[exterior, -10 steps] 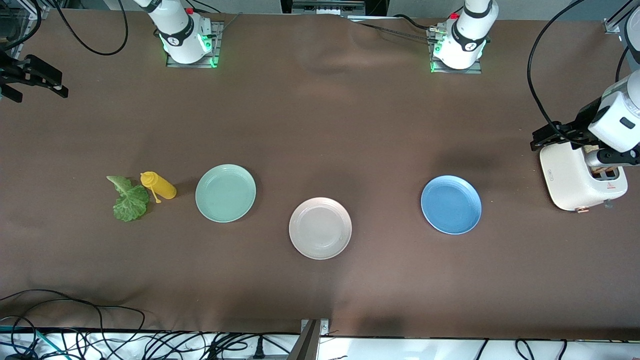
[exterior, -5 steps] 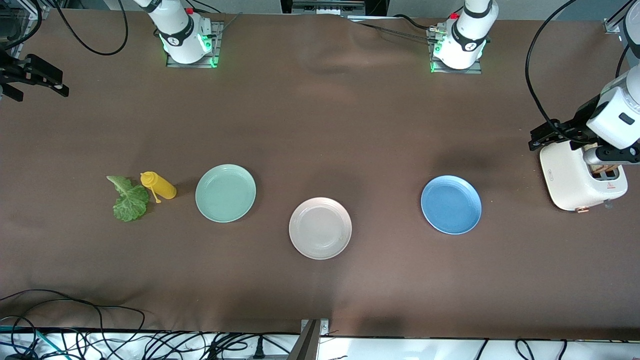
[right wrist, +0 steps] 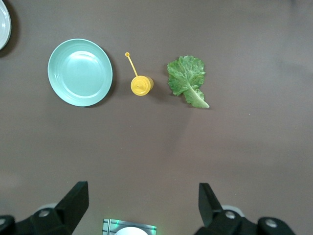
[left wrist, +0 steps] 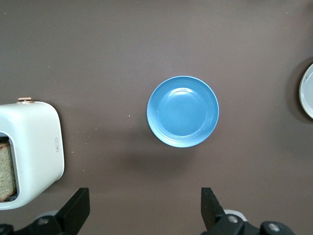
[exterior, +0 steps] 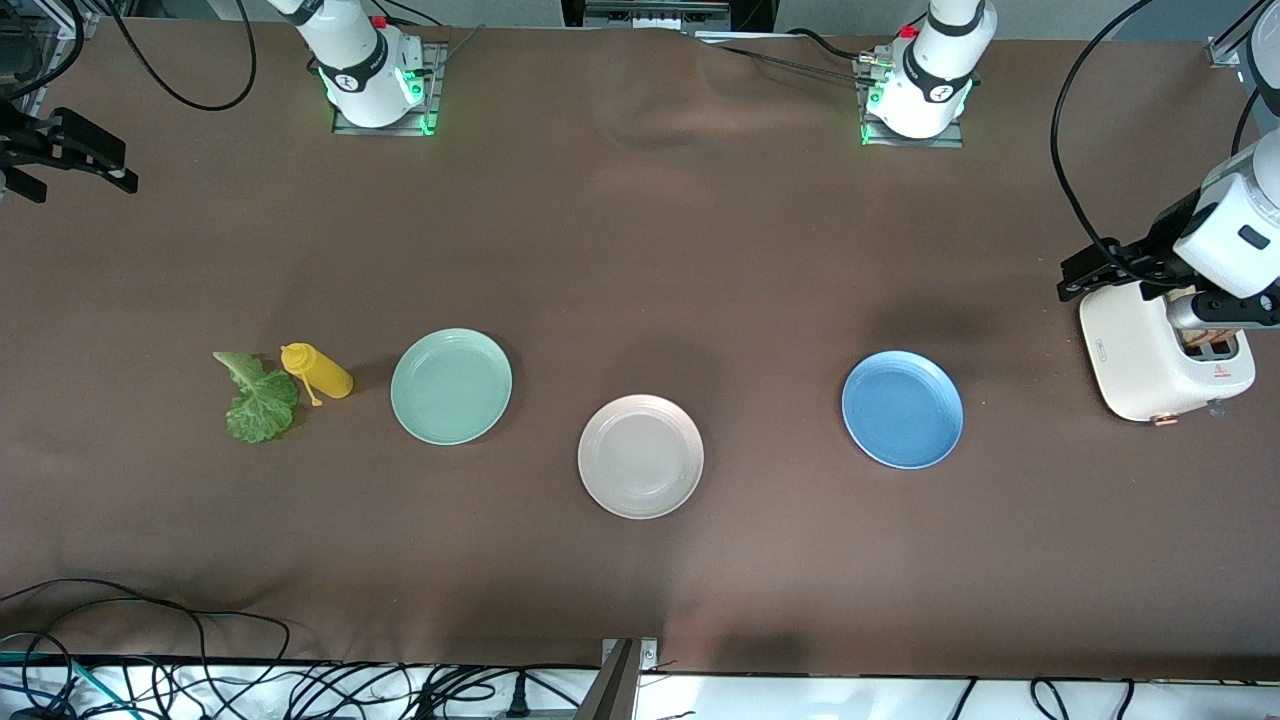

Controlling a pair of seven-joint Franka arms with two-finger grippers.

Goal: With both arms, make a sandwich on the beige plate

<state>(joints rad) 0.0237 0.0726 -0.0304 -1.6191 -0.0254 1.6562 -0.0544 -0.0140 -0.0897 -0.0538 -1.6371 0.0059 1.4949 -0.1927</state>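
We see nothing assembled yet: the beige plate (exterior: pixel 640 456) sits bare on the counter (exterior: pixel 640 250), nearest the front camera, between the green plate (exterior: pixel 451 385) and the blue plate (exterior: pixel 902 408).

The bread (left wrist: pixel 6 171) is in the toaster (exterior: pixel 1160 360) at the left arm's end, so that arm is the natural one to fetch it. Our left tool (left wrist: pixel 144 210) hangs released, fingers spread wide, high over the bare counter beside the toaster and blue plate.

The lettuce leaf (exterior: pixel 258 395) lies beside the yellow sauce bottle (exterior: pixel 318 370) at the right arm's end. The right tool (right wrist: pixel 142 208) is likewise unclenched and empty, waiting high over the counter there, well placed to take the leaf later.
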